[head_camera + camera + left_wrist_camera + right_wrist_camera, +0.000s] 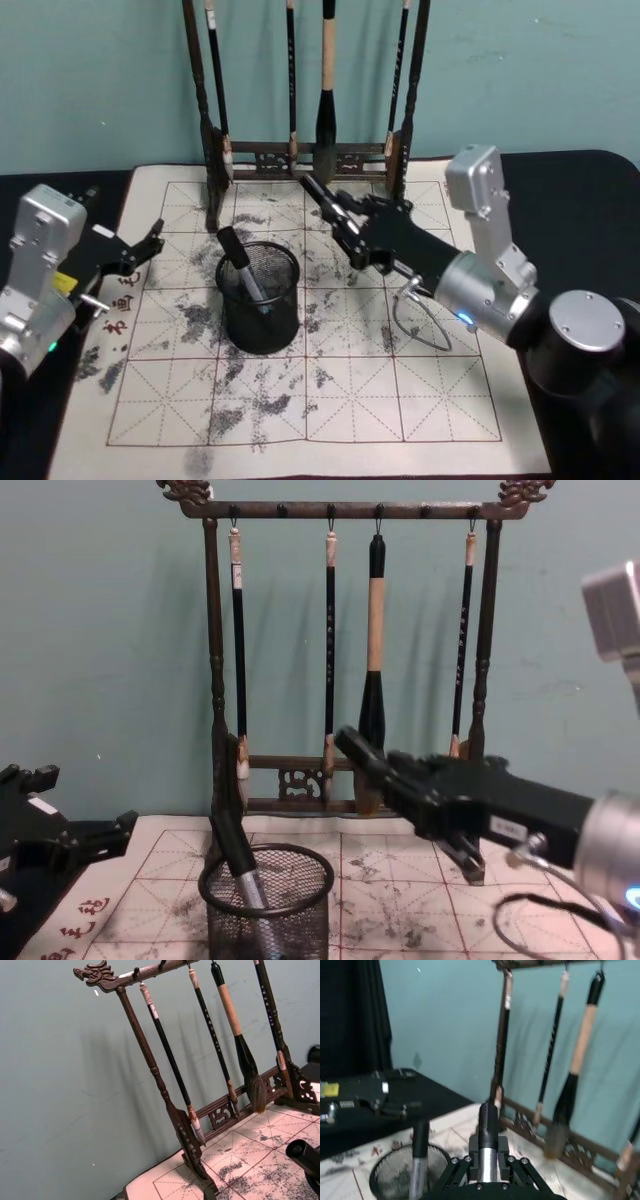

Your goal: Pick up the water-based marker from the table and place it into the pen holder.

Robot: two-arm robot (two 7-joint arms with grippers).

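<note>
A black water-based marker (318, 192) was clamped between the jaws of the right gripper (346, 226). Its dark end jutted past the fingertips toward the far edge of the mat, and its silver barrel lay back between the fingers (520, 1170). It hung in the air, higher than the rim of the black wire-mesh cylindrical pen holder (262, 318), off to that holder's right and apart from it. A second black marker (240, 264) leaned inside the holder, so there were two markers in all and one holder. The holder stood on a white gridded calligraphy mat stained with ink (400, 400), left of the mat's middle. At the mat's far edge stood one tall dark wooden rack (212, 150), hung with four brushes (374, 610). The left gripper (130, 268) sat idle at the mat's left edge, its jaws apart and holding nothing.
</note>
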